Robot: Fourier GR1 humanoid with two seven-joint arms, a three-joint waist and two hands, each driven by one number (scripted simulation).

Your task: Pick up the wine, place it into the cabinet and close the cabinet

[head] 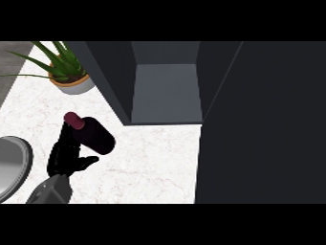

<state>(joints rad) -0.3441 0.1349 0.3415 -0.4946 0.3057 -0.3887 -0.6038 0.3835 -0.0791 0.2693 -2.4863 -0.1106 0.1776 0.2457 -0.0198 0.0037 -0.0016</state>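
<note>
Left hand (65, 160) is seen right up against the wine (94, 136), which sits at its 1 o'clock with the long axis tipped so the maroon cap (73, 119) points to 11; whether it's actually gripped can't be told tbh. The open cabinet (164, 95) is found between 1 and 2 o'clock from the wine, and no right hand is shown.

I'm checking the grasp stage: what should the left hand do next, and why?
Probably curl the left hand round the wine bottle. Its fingers lie straight along the bottle's side with the thumb spread, not yet wrapped round it, and the cabinet stands open just beyond.
</note>
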